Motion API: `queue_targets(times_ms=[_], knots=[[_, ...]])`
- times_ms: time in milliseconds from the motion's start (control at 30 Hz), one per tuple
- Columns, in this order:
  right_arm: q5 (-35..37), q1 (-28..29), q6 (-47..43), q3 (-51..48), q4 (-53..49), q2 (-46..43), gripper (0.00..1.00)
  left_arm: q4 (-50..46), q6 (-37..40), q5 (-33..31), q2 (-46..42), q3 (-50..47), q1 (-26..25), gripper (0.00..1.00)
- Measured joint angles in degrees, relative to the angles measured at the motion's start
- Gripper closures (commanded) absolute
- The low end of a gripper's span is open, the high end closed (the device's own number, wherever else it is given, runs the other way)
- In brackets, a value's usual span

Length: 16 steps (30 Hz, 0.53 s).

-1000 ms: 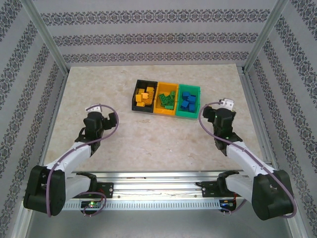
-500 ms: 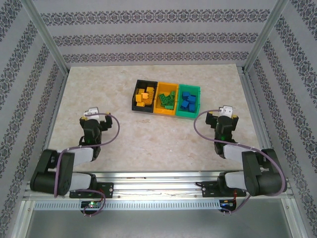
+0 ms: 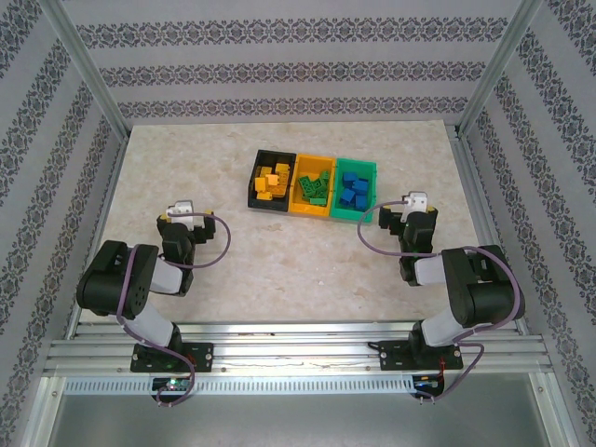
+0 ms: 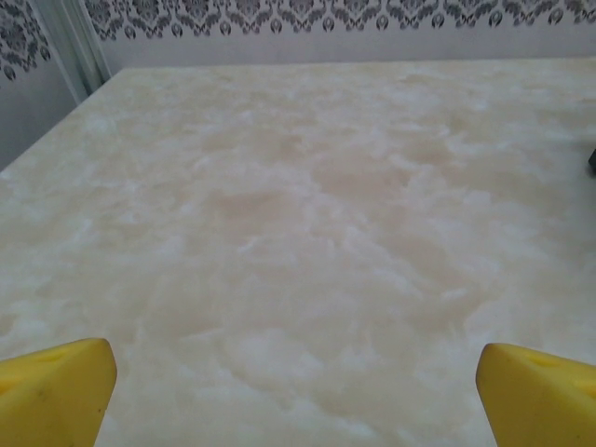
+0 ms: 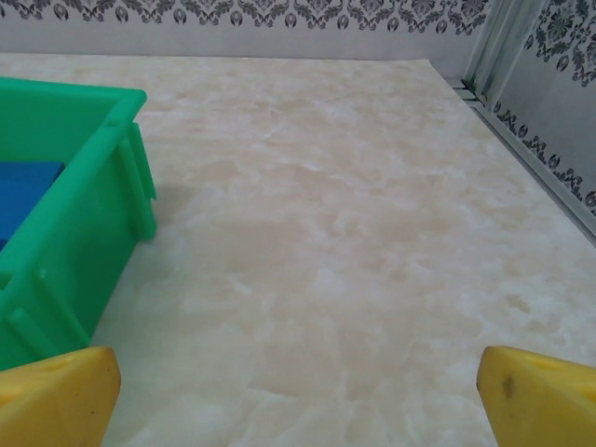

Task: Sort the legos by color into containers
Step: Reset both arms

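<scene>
Three joined bins [image 3: 317, 160] sit mid-desk, row running left to right. Right pincer [image 5: 298, 400] is nearer: green bin [image 5: 84, 214] just ahead on its left. Left pincer [image 4: 298, 400] faces bare desk [image 4: 298, 214], black bin [image 3: 265, 202] well off to its right. Both pincers spread wide, holding nothing. Yellow bricks [image 3: 270, 181] in black bin, green bricks [image 3: 312, 189] in yellow bin [image 3: 310, 211], blue bricks [image 3: 355, 191] in green bin. Sorting looks done.

black bin [image 3: 276, 154] holds yellow-orange legos [image 3: 271, 182]; yellow-orange bin [image 3: 317, 160] holds green legos [image 3: 314, 189]; green bin [image 3: 358, 165] holds blue legos [image 3: 355, 190]
</scene>
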Motion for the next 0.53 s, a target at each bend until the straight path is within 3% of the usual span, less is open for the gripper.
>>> queue_targets(times_ms=[533], knots=[[-0.33, 0.00, 0.00, 0.00, -0.04, 0.00, 0.02, -1.16, 0.63, 0.42, -0.02, 1.20, 0.00, 0.00]])
